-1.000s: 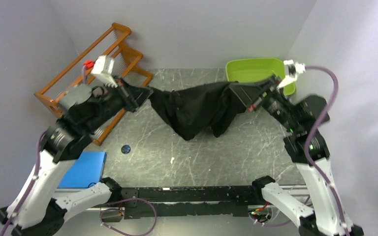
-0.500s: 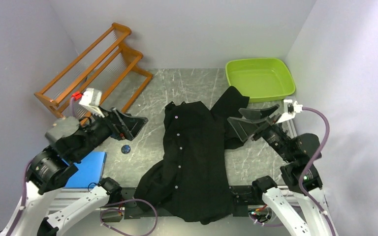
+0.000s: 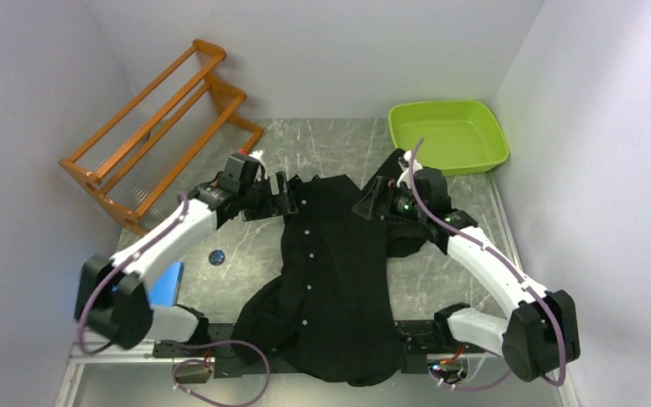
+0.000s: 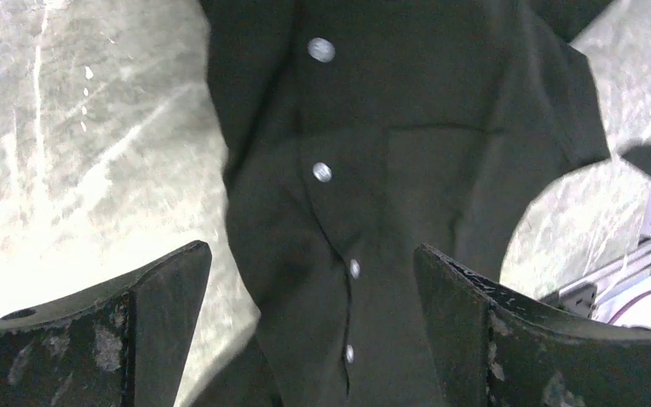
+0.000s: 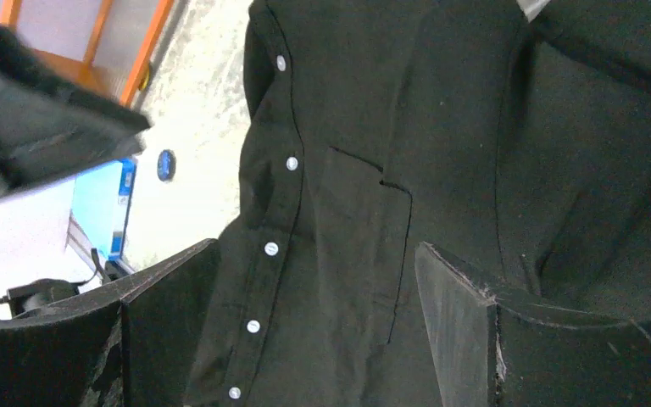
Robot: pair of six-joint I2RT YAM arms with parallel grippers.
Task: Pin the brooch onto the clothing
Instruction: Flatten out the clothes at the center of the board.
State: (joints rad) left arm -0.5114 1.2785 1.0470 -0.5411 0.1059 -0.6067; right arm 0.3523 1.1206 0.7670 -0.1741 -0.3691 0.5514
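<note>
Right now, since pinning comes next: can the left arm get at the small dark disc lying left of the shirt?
Probably yes: the small dark disc lies uncovered on the table, apart from the shirt, beside the left arm, whose pincer stands open and empty.

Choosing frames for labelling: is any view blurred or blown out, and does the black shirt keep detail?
Top external: sharp and evenly lit, but the shirt is a flat dark mass, folds lost. Left wrist: table glares near white, buttons slightly soft. Right wrist: pocket seams read clearly; upper-left corner smeared.
</note>
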